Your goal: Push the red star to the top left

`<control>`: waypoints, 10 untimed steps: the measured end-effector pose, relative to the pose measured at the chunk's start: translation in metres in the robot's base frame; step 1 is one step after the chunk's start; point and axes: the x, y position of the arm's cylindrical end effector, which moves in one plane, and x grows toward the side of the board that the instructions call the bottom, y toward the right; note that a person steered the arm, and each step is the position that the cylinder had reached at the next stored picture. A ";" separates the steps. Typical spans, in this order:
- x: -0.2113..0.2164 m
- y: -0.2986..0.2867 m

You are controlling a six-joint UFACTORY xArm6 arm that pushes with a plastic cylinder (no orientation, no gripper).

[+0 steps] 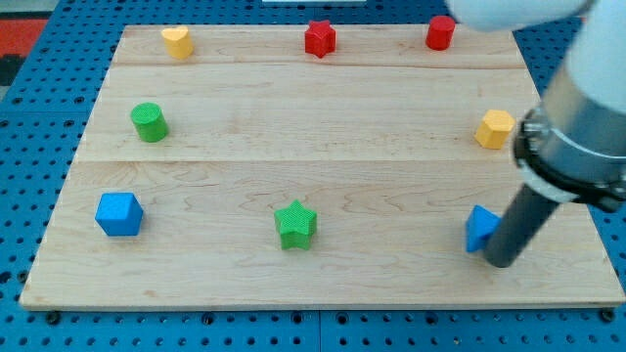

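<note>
The red star (320, 38) lies near the view's top edge of the wooden board (293, 147), about at its middle. My tip (499, 262) is at the view's bottom right, touching the right side of a blue block (479, 228) whose shape I cannot make out. The tip is far from the red star, down and to the right of it. The arm's grey body (577, 117) rises above the rod at the view's right.
A yellow block (177, 41) sits at the top left. A red block (440, 32) is at the top right. A green cylinder (149, 122), a blue cube (119, 213), a green star (295, 225) and a yellow hexagon (495, 128) lie around the board.
</note>
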 end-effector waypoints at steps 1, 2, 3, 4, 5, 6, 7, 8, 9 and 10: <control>-0.001 -0.021; -0.001 -0.016; -0.004 -0.016; -0.005 -0.016; -0.007 -0.034; 0.018 -0.084; 0.044 -0.177; 0.044 -0.294; 0.034 -0.388; -0.011 -0.392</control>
